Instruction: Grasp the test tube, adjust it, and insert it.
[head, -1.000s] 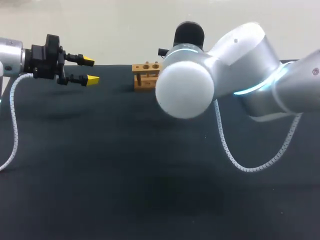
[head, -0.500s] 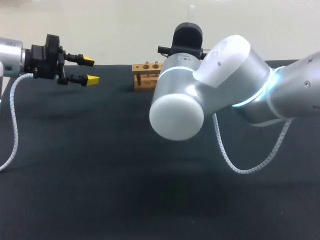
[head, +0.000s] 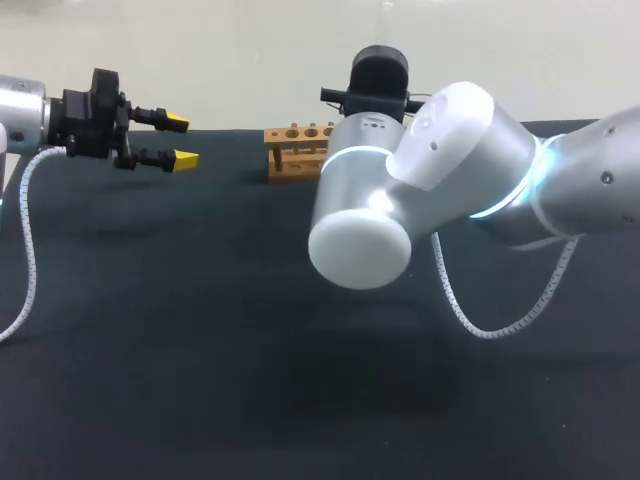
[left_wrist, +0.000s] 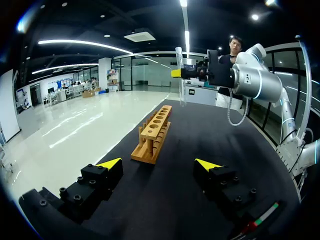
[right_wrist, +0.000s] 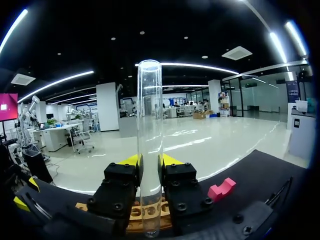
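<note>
A clear glass test tube (right_wrist: 150, 100) stands upright between the yellow-tipped fingers of my right gripper (right_wrist: 150, 161), which is shut on it. Its lower end hangs just above the wooden rack (right_wrist: 134, 210). In the left wrist view the tube (left_wrist: 179, 75) is held high over the far end of the rack (left_wrist: 155, 132) by my right gripper (left_wrist: 192, 73). My left gripper (head: 172, 140) is open and holds nothing, off to the left of the rack (head: 295, 150). In the head view my right arm's elbow (head: 400, 200) hides part of its gripper, and the tube shows only faintly.
A small pink block (right_wrist: 221, 190) lies on the black table beside the rack. The rack has a row of several holes along its top. My right arm's white cable (head: 480, 325) loops down over the table.
My right arm has swung its elbow and its wrist has shifted slightly right, behind the rack. The left arm has not moved.
</note>
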